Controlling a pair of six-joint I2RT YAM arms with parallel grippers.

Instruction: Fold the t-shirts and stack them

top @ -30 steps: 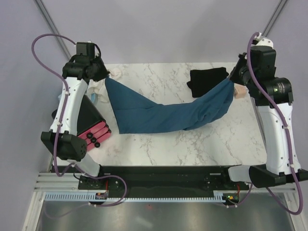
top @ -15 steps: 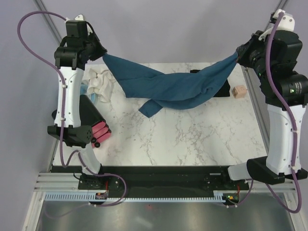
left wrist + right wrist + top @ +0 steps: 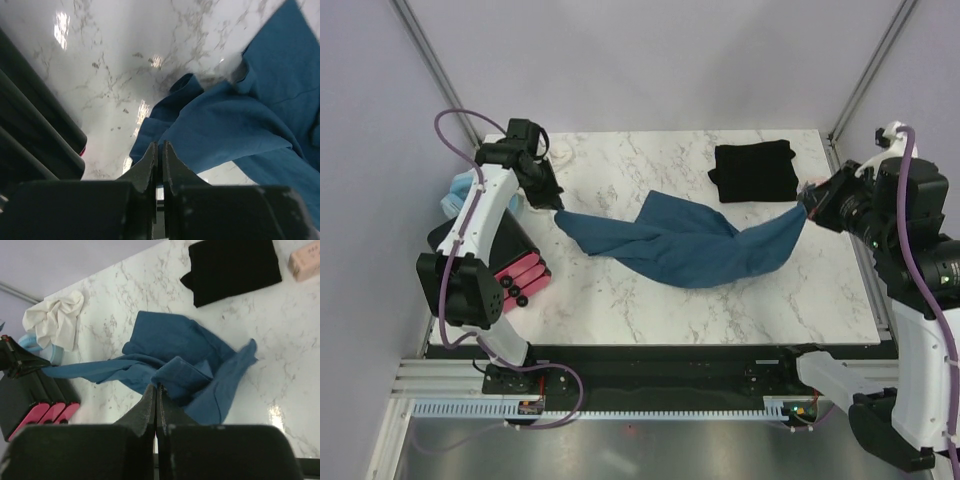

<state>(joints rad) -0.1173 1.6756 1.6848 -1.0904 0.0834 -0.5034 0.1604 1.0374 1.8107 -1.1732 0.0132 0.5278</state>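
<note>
So this looks like the spread-it-out step, before any real folding happens. The left claw (image 3: pixel 160 150) has its jaws pressed tight together on one end of the blue shirt (image 3: pixel 690 255). The right claw (image 3: pixel 155 390) is also closed, pinching the opposite end. The shirt is strung between them across the middle of the tabletop (image 3: pixel 720 310). The ends are lifted, and the belly sags down and rests on the marble in a twisted, bunched heap. From the right wrist view you can see layers flopped over each other, so it's nowhere near flat.

The black shirt (image 3: pixel 753 170) sits at the far right of the tabletop, apart from the blue one, and it looks like a neat folded square already. My guess is that one's done and the blue one ends up on top of it.

For the next move, I'd say the arms will lower the blue shirt and let go of it.

Other stuff to keep clear of:
- a crumpled white rag (image 3: pixel 52 315) at the far left
- a black case with pink bits (image 3: pixel 515 265) by the left arm
- a small pink block (image 3: pixel 302 260) near the black shirt
</note>
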